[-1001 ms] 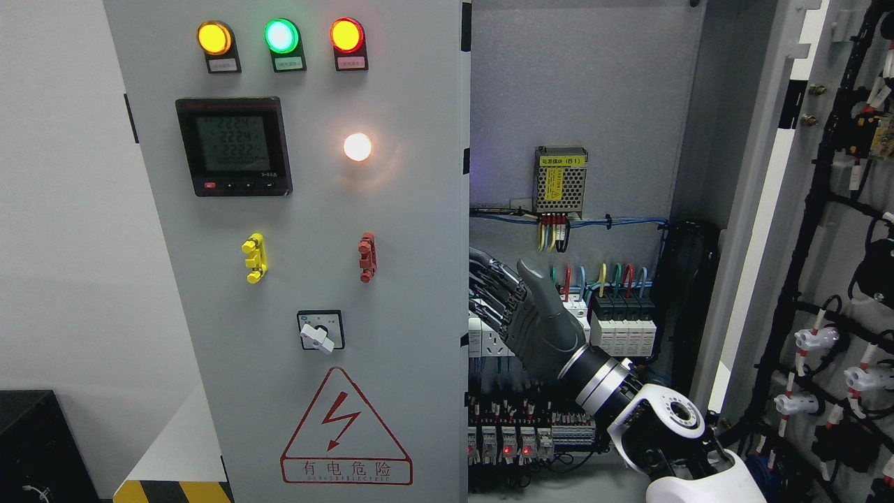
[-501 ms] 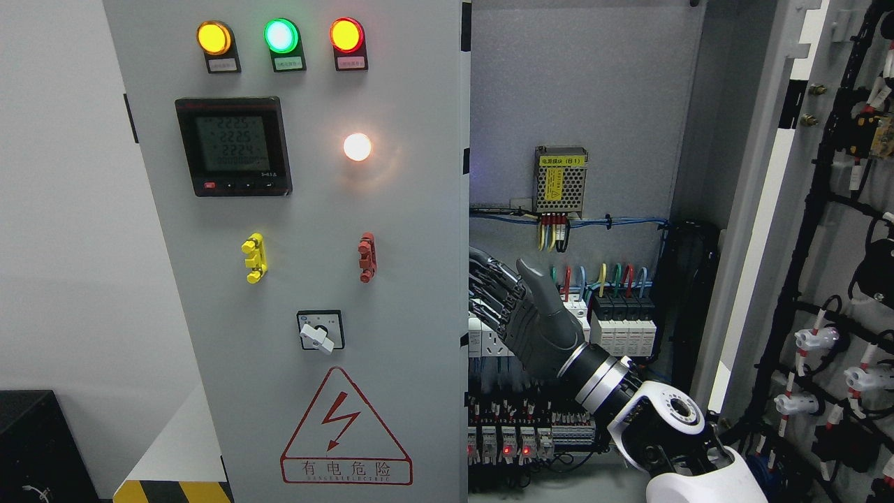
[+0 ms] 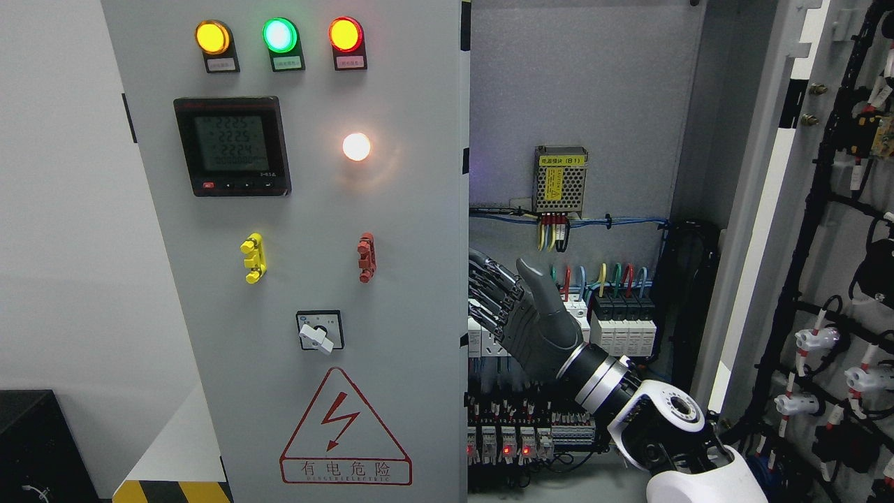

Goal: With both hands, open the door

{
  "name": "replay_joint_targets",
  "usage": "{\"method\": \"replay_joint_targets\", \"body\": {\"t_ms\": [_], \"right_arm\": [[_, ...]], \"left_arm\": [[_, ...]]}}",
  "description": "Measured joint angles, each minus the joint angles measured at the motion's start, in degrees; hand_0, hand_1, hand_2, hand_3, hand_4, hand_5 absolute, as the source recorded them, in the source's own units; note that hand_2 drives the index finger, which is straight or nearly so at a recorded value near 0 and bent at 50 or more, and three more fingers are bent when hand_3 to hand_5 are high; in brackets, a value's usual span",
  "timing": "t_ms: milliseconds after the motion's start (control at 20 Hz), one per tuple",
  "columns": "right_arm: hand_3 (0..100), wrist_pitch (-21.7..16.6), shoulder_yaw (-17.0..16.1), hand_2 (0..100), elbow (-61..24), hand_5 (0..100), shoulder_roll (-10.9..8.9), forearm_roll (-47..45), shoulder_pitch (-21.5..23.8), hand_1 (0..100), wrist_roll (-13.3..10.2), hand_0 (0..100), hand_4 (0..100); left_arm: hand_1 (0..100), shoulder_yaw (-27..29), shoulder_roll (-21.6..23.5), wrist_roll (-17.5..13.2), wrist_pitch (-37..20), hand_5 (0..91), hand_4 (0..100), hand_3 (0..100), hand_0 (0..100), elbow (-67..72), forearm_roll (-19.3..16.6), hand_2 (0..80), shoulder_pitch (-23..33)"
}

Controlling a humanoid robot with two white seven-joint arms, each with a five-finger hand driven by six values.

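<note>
Right hand (image 3: pixel 520 314) barely shifted, left door (image 3: pixel 391 279) edge just left

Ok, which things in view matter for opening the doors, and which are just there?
Job:
- grey left door with indicator lamps and meter
- open grey right door with black wiring
- right hand, fingers open at the left door's edge

Just there:
- perforated metal power supply
- black box at lower left

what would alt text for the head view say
The robot's dark right hand, fingers extended, reaches into an open grey electrical cabinet beside the edge of its grey left door, in front of rows of wired breakers. The door carries three lit round indicator lamps, a black digital meter and a red triangular shock warning sign.
</note>
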Motion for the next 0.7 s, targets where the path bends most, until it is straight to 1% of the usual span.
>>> {"method": "replay_joint_targets", "body": {"t_ms": [400,501,601,701], "right_arm": [[0,-0.1,0.0,0,-0.2,0,0.01,-0.1,-0.1,13,0.4,10,0],[0,-0.4,0.1,0,-0.3,0,0.03,-0.1,-0.1,13,1.9,10,0],[0,-0.4,0.2,0,-0.4,0,0.04,-0.1,-0.1,13,2.8,10,0],[0,-0.3,0.3,0,-0.5,0,0.05,-0.1,-0.1,13,3.1,10,0]], "left_arm": [[56,0.0,0.0,0.0,0.0,0.0,0,0,12,0.0,0.1,0.0,0.0],[56,0.0,0.0,0.0,0.0,0.0,0,0,12,0.0,0.1,0.0,0.0],[56,0.0,0.0,0.0,0.0,0.0,0,0,12,0.0,0.1,0.0,0.0],[56,0.0,0.0,0.0,0.0,0.0,0,0,12,0.0,0.1,0.0,0.0]]}}
